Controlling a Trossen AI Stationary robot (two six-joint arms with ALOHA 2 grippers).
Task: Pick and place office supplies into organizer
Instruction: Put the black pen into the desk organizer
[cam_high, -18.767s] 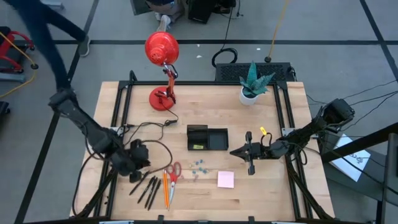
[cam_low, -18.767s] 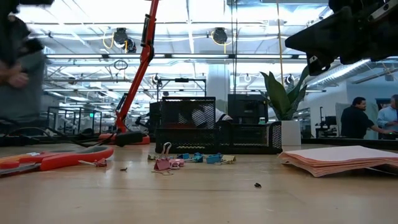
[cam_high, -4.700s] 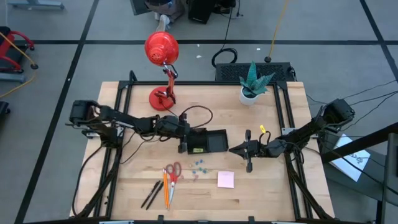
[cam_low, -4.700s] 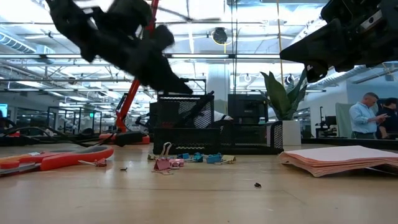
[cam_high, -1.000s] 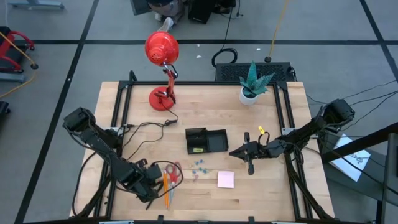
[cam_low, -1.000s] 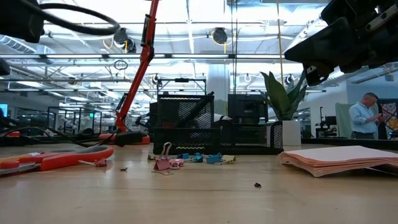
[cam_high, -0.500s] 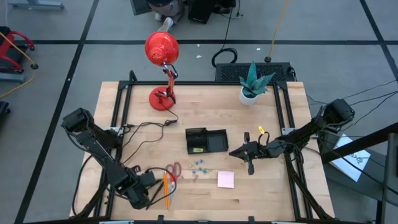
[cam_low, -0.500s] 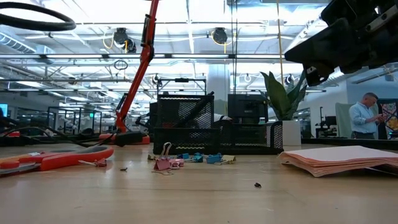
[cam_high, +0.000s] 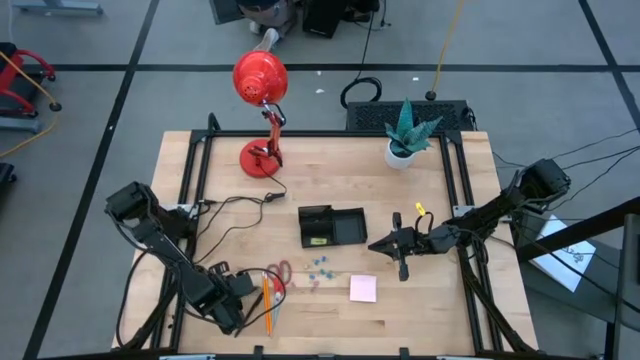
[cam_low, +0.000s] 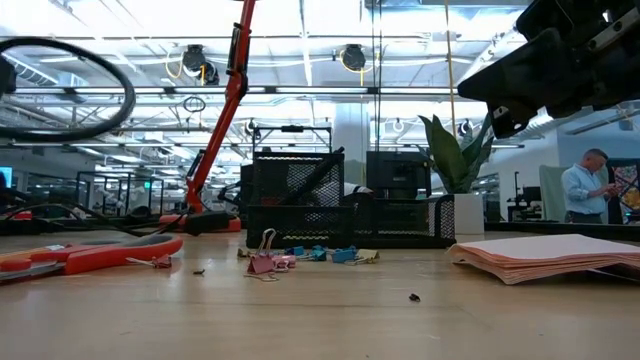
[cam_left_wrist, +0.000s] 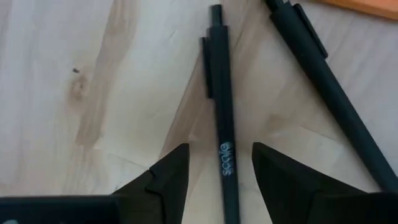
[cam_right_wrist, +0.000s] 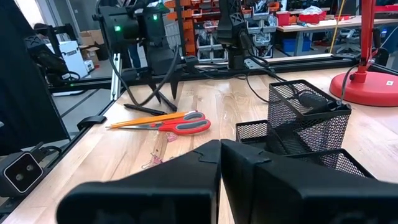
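Near the bench's (cam_high: 330, 190) front-left edge, the left end effector (cam_left_wrist: 219, 163), fingers released, straddles a slim black pen (cam_left_wrist: 222, 112).

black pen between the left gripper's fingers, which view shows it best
The left wrist view: the slim black pen fills the frame, lying on the wood between the open left gripper fingers. The high view hides it under that arm, the low view misses it, and the right wrist view shows only distant dark pens.
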